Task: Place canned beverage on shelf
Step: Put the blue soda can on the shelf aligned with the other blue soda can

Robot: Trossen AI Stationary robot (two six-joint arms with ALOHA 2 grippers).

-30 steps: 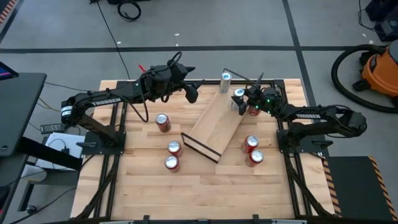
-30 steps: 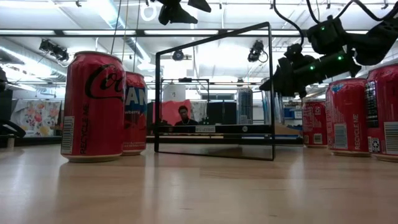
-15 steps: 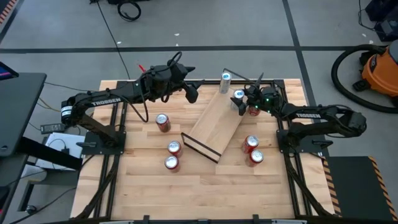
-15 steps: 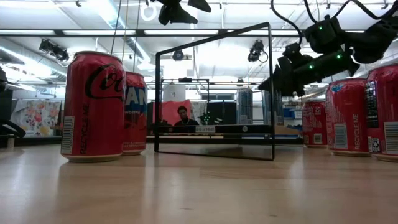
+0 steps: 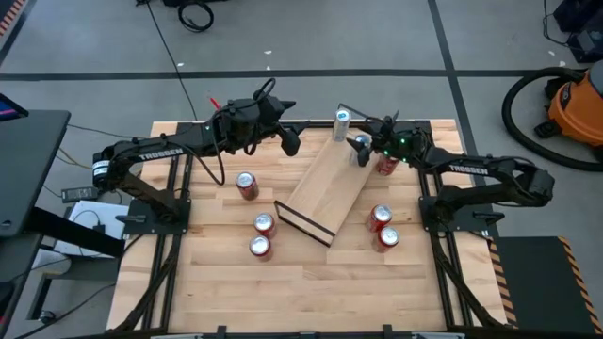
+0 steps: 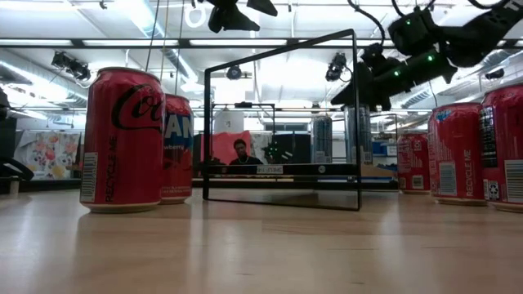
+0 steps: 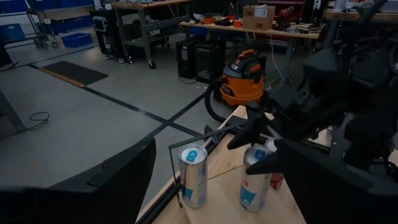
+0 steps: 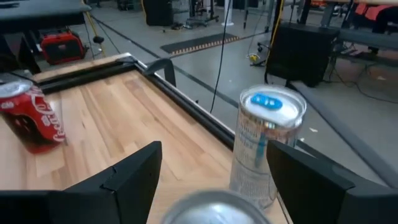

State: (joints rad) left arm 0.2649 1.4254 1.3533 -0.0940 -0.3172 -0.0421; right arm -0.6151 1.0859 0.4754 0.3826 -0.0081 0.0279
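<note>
Saw shelf (image 5: 320, 188) lying diagonally mid-table: long flat light-wood board, visible grain, dark near end edge, thin black wire frame (image 6: 278, 122) standing as an open rectangle in the low view. Counted two slim cans upright at its far end, both smooth silver cylinders with blue tops: far slim can (image 5: 341, 120) at the end corner by the wire, near slim can (image 5: 361, 142) just beside it on the board's right edge. Found right gripper (image 5: 362, 153) over the near slim can, dark fingers apart and straddling its rim, no squeeze visible from the right wrist view. Noted glossy red can (image 5: 386, 166) just beside that gripper, off the board, on the table (image 5: 311, 292). Spotted left gripper (image 5: 290, 141) raised near the table's far edge, left of the shelf, blunt dark fingers spread wide, holding nothing. Logged three more red cans (image 5: 259, 226) upright left of the shelf, well apart from it, and a pair of red cans (image 5: 383, 227) right of it, near each other. Read tabletop as pale wood planks with a black frame along the sides. Picked out round orange vacuum (image 5: 575, 104) with black hose on grey floor beyond the right side.
</note>
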